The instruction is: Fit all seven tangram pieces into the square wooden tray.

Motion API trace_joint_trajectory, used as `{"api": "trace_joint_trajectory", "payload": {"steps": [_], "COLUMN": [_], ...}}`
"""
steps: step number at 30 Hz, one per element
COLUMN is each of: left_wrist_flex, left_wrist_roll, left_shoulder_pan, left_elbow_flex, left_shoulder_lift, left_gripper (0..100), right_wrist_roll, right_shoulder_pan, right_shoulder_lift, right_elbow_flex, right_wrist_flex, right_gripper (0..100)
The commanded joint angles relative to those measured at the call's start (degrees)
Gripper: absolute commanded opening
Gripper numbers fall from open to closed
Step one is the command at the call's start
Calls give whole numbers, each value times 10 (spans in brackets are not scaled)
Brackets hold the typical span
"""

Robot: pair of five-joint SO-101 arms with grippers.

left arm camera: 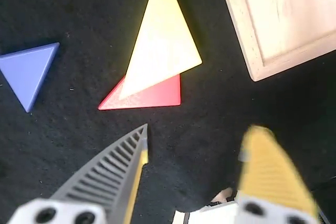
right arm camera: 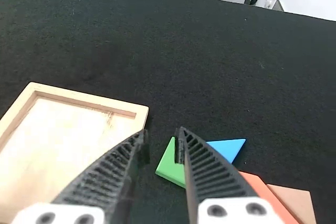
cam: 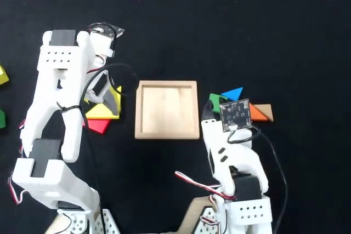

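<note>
The square wooden tray (cam: 139,110) lies empty mid-table. Left of it a yellow triangle (left arm camera: 160,45) overlaps a red triangle (left arm camera: 152,93), with a blue triangle (left arm camera: 29,69) farther off. My left gripper (left arm camera: 197,135) hovers open above the cloth just short of the red piece. Right of the tray lie a green piece (right arm camera: 170,163), a light blue triangle (right arm camera: 226,148), an orange piece (right arm camera: 262,192) and a tan piece (right arm camera: 296,203). My right gripper (right arm camera: 161,137) hangs over the green piece's corner, open by a narrow gap, between that piece and the tray (right arm camera: 63,140).
Black cloth covers the table. A yellow piece (cam: 3,75) and a green piece (cam: 1,118) peek in at the far left edge. The left arm's body (cam: 57,108) stretches over the left side; the right arm's base (cam: 241,190) stands at the front.
</note>
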Motion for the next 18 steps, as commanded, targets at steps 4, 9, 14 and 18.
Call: {"api": "trace_joint_trajectory", "payload": {"steps": [4,9,14,18], "left_wrist_flex": [5,5,6,6], "left_wrist_roll": [2,2,2,1], "left_shoulder_pan": [8,9,9,9], "left_elbow_flex": [-15,-15,-15,-15], "left_shoulder_lift": [-11,-11,-11,-11], "left_gripper": [162,192,259,388], "right_wrist_roll": [5,5,5,5], "right_shoulder_pan": [-9,-9,-9,-9], "right_shoulder_lift": [-46,-46,-46,-46], "right_elbow_flex": [-2,-2,-2,-2], "right_wrist_flex": [4,4,4,4], "right_gripper": [98,98,98,98]}}
